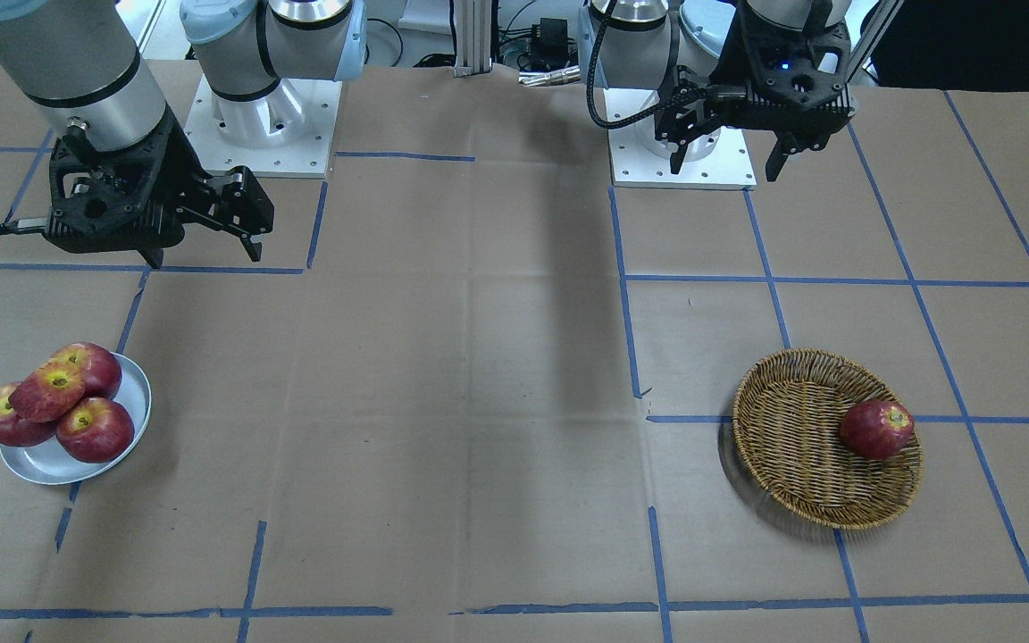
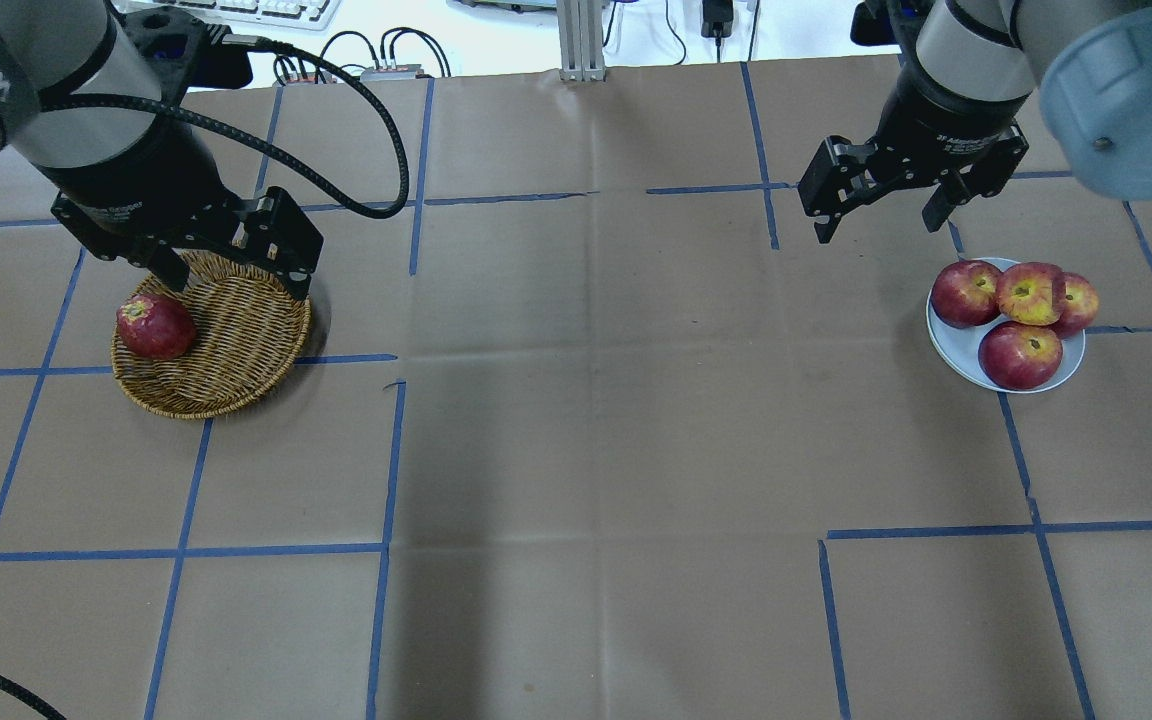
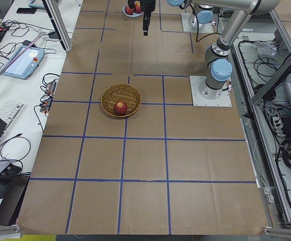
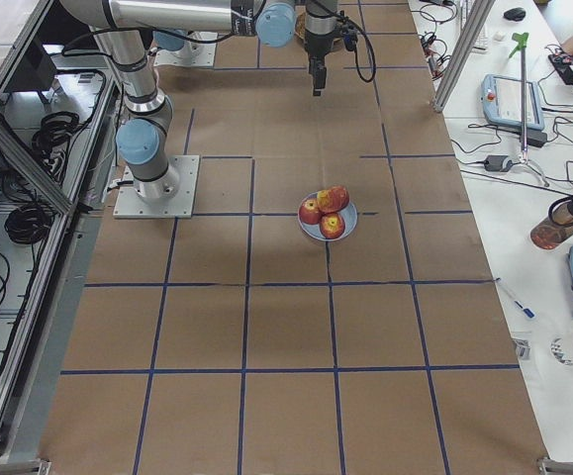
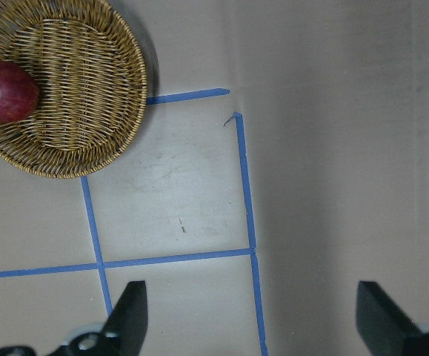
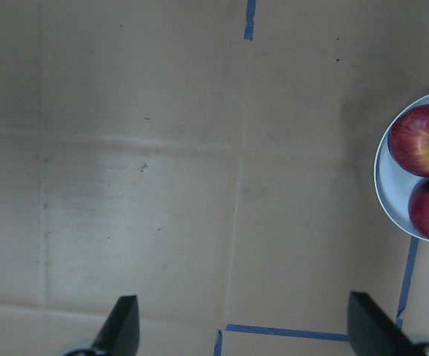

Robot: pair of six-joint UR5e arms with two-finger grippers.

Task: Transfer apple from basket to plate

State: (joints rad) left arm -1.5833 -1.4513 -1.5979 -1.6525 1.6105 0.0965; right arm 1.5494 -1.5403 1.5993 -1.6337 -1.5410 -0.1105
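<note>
The overhead view shows the apple (image 2: 1031,292), paler and with a broad yellow patch round its stem pit, resting on top of three darker apples (image 2: 1020,355) on the plate (image 2: 946,340); the right wrist view catches only the plate's edge and two of the dark apples, not the pale one. One dark red apple (image 2: 155,326) lies in the basket (image 2: 236,340), against its rim on the outer side. From overhead the left gripper (image 2: 234,268) seems to overlap the basket's far rim; the front-facing view shows it raised and set back toward the robot's base, and the left wrist view puts the basket off in its upper left corner, not between the fingers (image 5: 129,311). Both arms point their grippers down at the brown paper table (image 2: 576,420). The left gripper is spread wide and holds nothing; the right gripper (image 2: 876,228) is likewise spread wide and empty, raised near the plate on the side toward the table's middle, its fingers (image 6: 121,322) framing bare paper and blue tape lines (image 6: 284,332).
</note>
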